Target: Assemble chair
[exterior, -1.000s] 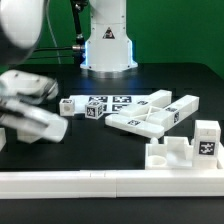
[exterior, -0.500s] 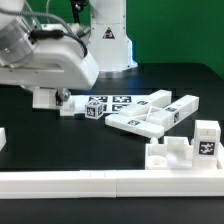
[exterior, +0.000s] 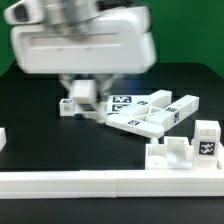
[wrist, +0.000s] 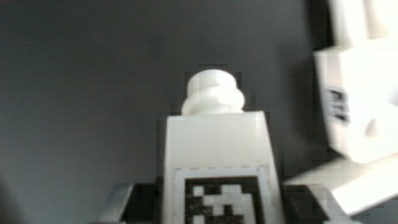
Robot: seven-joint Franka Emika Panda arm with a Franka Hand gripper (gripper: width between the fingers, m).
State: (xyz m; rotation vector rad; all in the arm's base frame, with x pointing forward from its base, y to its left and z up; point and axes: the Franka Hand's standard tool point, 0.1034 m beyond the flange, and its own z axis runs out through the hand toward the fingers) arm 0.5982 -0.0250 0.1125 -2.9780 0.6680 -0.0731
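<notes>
Gripper (exterior: 86, 90) of the white robot arm hangs low over the black table (exterior: 30, 125); in the exterior view it looks big and blurred. Its two dark fingers (wrist: 139, 205) pinch a chunky white plastic chair leg (wrist: 217, 150) from both sides, near the end that carries a square tag. The rounded peg (wrist: 210, 88) of the leg points away from the wrist. Other white chair parts (exterior: 150, 112) lie in a loose group to the exterior view's right of the gripper. A long plain white rail (exterior: 100, 182) lies along the front.
</notes>
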